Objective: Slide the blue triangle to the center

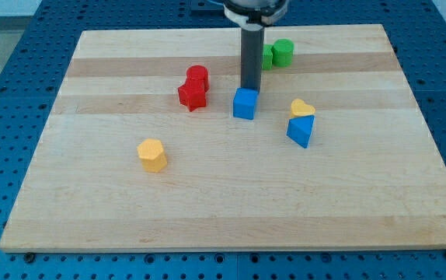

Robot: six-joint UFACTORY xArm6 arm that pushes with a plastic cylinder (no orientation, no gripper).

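Observation:
The blue triangle (301,131) lies right of the board's middle, touching a yellow heart-shaped block (301,108) just above it. My tip (250,89) comes down from the view's top and ends right at the top edge of a blue cube (245,103), seemingly touching it. The tip is left of and a little above the blue triangle, about a block's width away from it.
A red round block (197,76) and a red star-like block (193,96) stand together left of the tip. Two green blocks (280,53) sit near the top edge, partly behind the rod. A yellow hexagonal block (152,155) lies at lower left on the wooden board (231,210).

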